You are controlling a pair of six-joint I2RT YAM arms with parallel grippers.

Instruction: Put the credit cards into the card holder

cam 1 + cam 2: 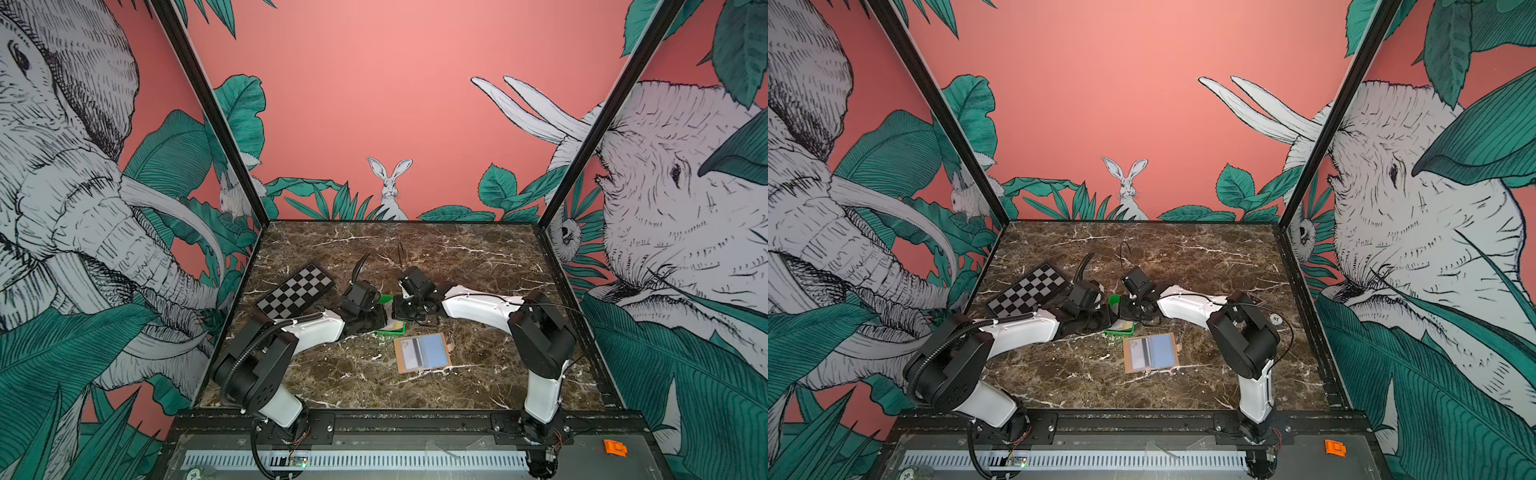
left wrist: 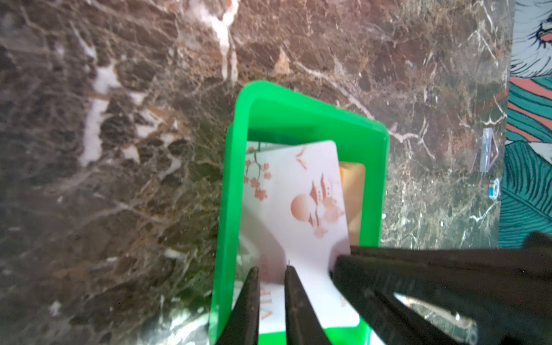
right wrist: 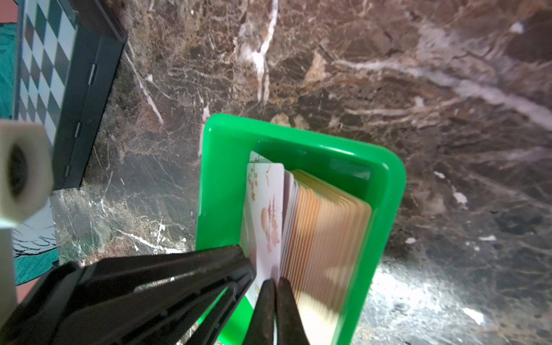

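Note:
Several credit cards stand on edge in a small green tray [image 2: 236,179] [image 3: 385,224]. My right gripper [image 3: 276,280] is shut on the edge of a white card with a pink sun print [image 3: 265,203] [image 2: 310,194], next to a tan-edged stack [image 3: 325,224]. My left gripper [image 2: 270,268] is in the same tray. Its jaws stand a narrow gap apart, and a "VIP" card shows behind that gap. The card holder [image 1: 422,353] [image 1: 1151,352] lies open and flat in front of the tray, blue sleeves up. In both top views the two grippers meet over the tray [image 1: 395,331].
A black-and-white checkered board [image 1: 296,291] [image 1: 1027,291] lies behind the left arm. A small round token [image 1: 1276,319] sits behind the right arm's elbow. Cage posts and walls close in the marble table [image 1: 374,386] on three sides.

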